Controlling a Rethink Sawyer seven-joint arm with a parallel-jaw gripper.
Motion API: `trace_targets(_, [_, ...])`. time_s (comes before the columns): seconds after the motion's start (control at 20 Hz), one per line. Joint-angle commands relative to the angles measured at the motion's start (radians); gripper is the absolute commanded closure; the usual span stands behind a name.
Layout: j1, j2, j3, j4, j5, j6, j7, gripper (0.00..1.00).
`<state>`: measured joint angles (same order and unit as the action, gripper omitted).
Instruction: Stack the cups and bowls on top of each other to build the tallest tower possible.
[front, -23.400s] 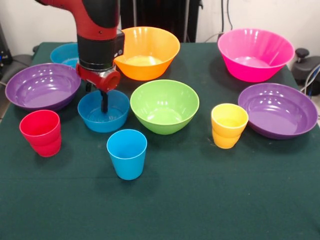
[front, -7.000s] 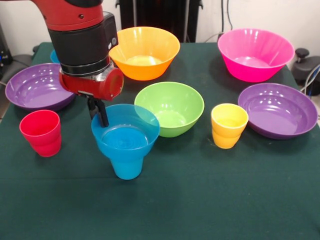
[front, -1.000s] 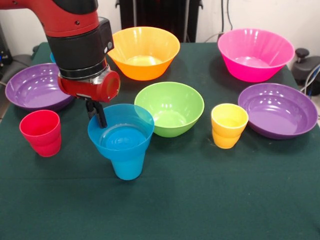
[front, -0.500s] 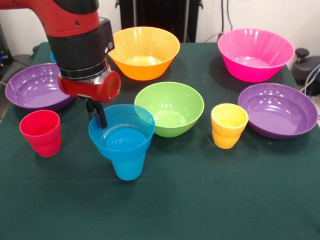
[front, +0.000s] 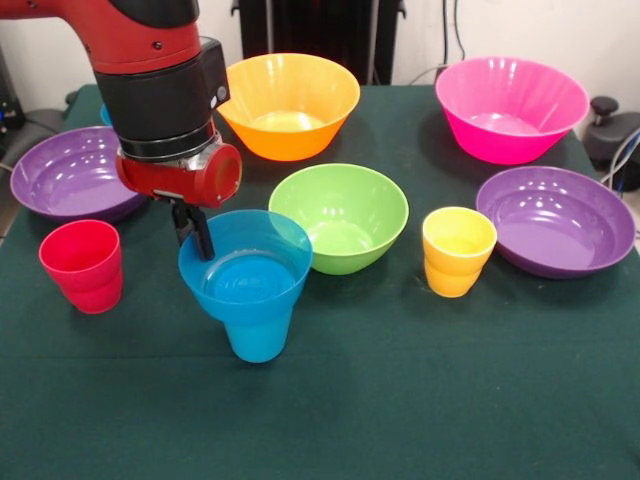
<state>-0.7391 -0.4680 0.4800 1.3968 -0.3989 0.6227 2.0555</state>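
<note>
A small blue bowl sits in the mouth of the blue cup at the front middle of the table, forming a two-piece tower. My gripper comes down from above and is shut on the bowl's left rim. The red cup stands to the left and the yellow cup to the right. The lime green bowl is just behind the tower. The second small blue bowl is mostly hidden behind my arm.
The orange bowl and pink bowl stand at the back. One purple bowl lies at the left and another purple bowl at the right. A green cloth covers the table.
The blue bowl, on the table 23 s ago, now rests on the blue cup. Over the last second my gripper and the bowl have shifted slightly right.
</note>
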Motion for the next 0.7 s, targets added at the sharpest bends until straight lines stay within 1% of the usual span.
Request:
trace_targets(0.05, [0.062,0.066,-0.001,0.054,-0.086,-0.064,-0.077,1.00])
trace_targets(0.45, [0.056,0.063,0.001,0.058,-0.088,-0.063,-0.086,1.00])
trace_targets(0.7, [0.057,0.039,0.002,0.067,-0.083,-0.039,-0.091,1.00])
